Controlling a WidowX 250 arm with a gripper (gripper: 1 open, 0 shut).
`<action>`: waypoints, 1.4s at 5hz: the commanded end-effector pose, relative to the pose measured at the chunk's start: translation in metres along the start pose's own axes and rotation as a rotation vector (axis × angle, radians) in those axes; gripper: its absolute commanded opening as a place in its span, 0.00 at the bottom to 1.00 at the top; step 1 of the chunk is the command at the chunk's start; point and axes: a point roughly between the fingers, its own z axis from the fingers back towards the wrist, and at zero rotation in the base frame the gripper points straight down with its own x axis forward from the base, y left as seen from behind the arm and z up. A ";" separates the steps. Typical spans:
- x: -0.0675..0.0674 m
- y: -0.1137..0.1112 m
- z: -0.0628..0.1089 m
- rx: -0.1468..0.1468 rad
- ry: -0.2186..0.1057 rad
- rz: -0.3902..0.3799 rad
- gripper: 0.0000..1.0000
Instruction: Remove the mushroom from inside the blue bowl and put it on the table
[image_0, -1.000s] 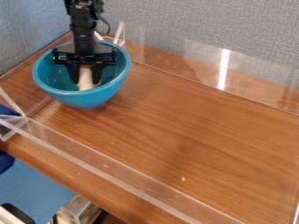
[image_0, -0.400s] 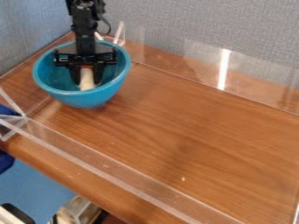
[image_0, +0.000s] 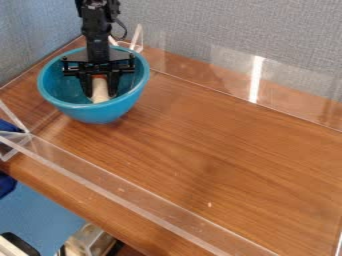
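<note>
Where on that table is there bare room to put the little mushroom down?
Almost everywhere. The table is bare wood from the blue bowl rightward to the clear acrylic walls, and toward the front edge. Only the back left corner is crowded: there the gripper reaches into the bowl at the mushroom.

- Bowl (image_0: 94, 103): glossy turquoise-blue.
- Mushroom (image_0: 99, 90): cream-white stalk.
- End effector (image_0: 100, 76): black.
- Bench (image_0: 214, 150): reddish-brown wood grain.
- Back wall (image_0: 241, 25): grey-blue fabric.
</note>
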 end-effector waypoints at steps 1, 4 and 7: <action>-0.001 -0.001 0.006 -0.018 0.004 0.017 0.00; 0.005 -0.013 0.010 -0.042 -0.002 -0.009 0.00; -0.017 -0.023 0.021 -0.056 -0.002 0.077 0.00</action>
